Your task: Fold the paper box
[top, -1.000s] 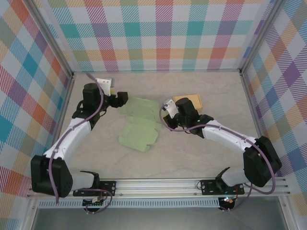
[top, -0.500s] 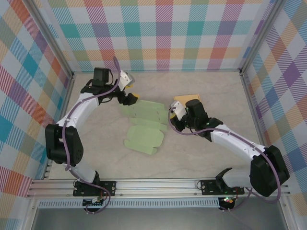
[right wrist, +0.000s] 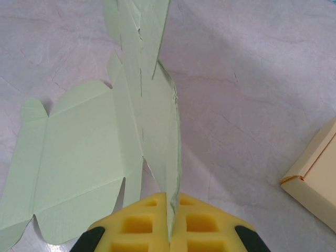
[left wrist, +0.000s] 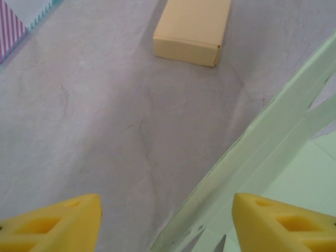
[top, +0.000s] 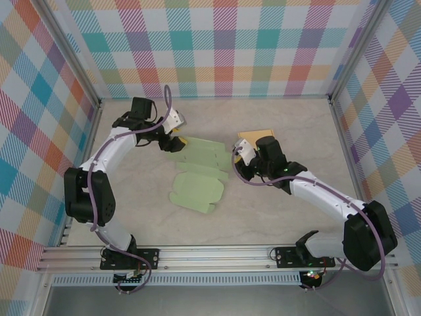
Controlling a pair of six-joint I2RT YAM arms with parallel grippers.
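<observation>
Left gripper (top: 176,139) first: its jaws stand well apart, yellow fingers (left wrist: 58,223) spread wide in the wrist view. The pale green paper box (top: 197,178) has its far left edge running up between them. The right-hand finger sits over the sheet and the left-hand one over bare table (top: 131,197). Whether either pad actually touches paper, I can't tell.

On to the sheet itself, an unfolded blank in the middle of the table between the two arms. Its far half stretches left to right from one gripper to the other. Its near half lies flat, pointing back toward the arm bases with the tabs splayed out. Seen from the right wrist, the pinched strip rises on edge and runs straight away from the fingers, while the broad panel lies flat to its left.

Over to the right gripper (top: 235,160), and it's clamped tight, yellow pads pressed together on the sheet's right edge. A tan box (top: 258,138) sits just beyond that arm, apart from the green sheet.
</observation>
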